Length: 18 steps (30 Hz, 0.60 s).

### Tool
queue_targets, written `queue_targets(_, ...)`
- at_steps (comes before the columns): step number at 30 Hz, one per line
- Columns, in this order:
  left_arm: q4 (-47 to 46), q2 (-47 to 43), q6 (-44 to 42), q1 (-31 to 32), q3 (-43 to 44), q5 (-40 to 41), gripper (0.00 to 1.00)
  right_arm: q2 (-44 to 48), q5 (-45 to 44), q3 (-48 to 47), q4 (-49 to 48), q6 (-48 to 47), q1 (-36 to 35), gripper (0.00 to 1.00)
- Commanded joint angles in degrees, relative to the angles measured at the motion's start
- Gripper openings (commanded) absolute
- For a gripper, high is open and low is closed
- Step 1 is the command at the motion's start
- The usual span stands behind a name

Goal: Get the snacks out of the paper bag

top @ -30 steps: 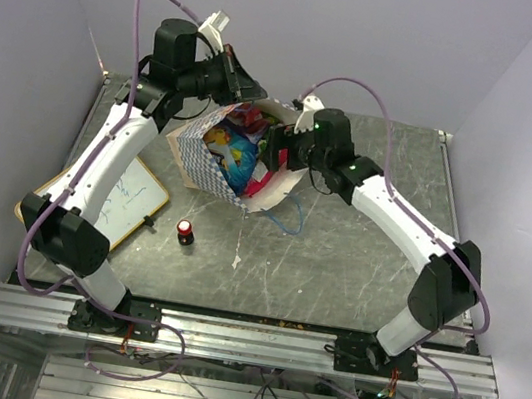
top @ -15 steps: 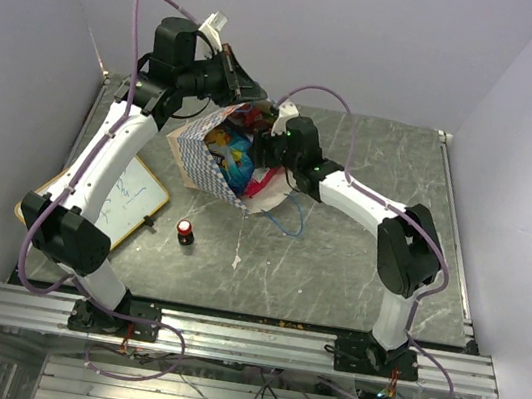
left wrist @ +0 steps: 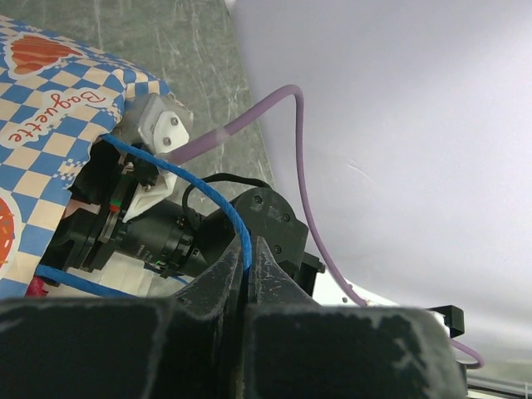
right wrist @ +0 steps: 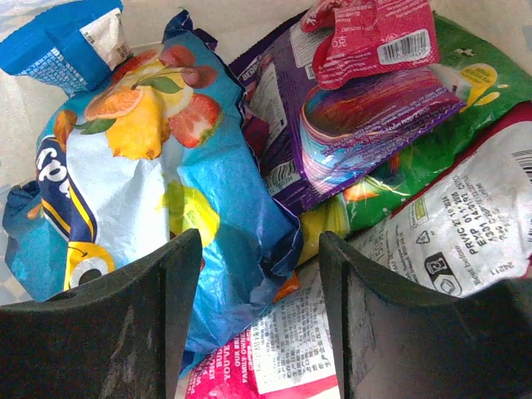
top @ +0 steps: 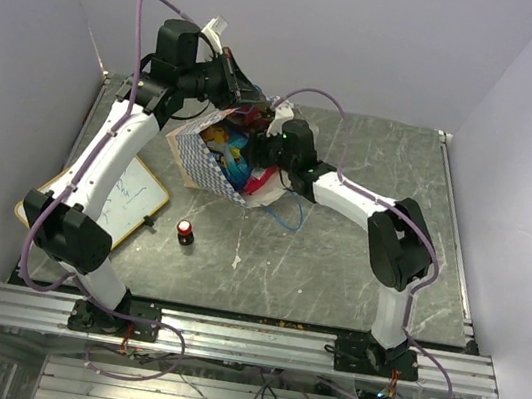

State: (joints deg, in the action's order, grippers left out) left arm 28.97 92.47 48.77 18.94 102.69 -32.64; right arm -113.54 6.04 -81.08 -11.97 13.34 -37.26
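Near edge of the table (top: 336,271): a small red bottle (top: 184,232) is seen standing upright, and a whiteboard (top: 124,199) is laid flat to its left, apart from it. Beyond them the paper bag (top: 203,161) is found tipped over, mouth turned up and to the right, checkered band on the near wall.

The right gripper (top: 256,153) is pushed into the mouth of the bag. In the wrist view its jaws are held wide apart with nothing gripped, and its fingers (right wrist: 125,324) are set just over the snacks (right wrist: 274,166), all of which are noted inside the bag. A large blue packet (right wrist: 158,208) printed with fruit is placed directly under the open jaws. A purple packet (right wrist: 332,141) is lapped beside it and a pink packet (right wrist: 374,37) is laid on top of that. A green packet (right wrist: 432,158) is partly buried, and a small blue packet (right wrist: 58,41) is lodged in the far corner.

Farthest back, the left gripper (left wrist: 249,253) is raised above the bag's far rim, jaws pinched tight on the thin blue cord handle (left wrist: 208,187), which is run from the checkered edge up to the jaws
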Motion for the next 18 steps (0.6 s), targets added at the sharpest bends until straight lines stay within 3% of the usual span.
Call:
queue_targets(1,-1.77,-0.38,1.3,-0.13,1.66,-1.58,0.07,-2.78,0.87,-2.12,-1.06,2.04,-0.27,0.58)
queue_targets(6,-2.16,-0.97,2.16,-0.13,1.46,-1.25,0.07,-6.31,1.87,-5.17,-0.27,3.79,-0.32,0.49)
queue_targets(12,-0.96,-1.64,2.17,-0.13,1.44,0.23,0.07,-4.7,3.33,-10.52,6.42,2.95,-0.28,0.0)
queue_targets(18,-1.92,-3.43,3.36,-0.13,-0.88,2.84,0.07,6.43,0.36,-8.64,13.9,1.62,-0.11,0.0)
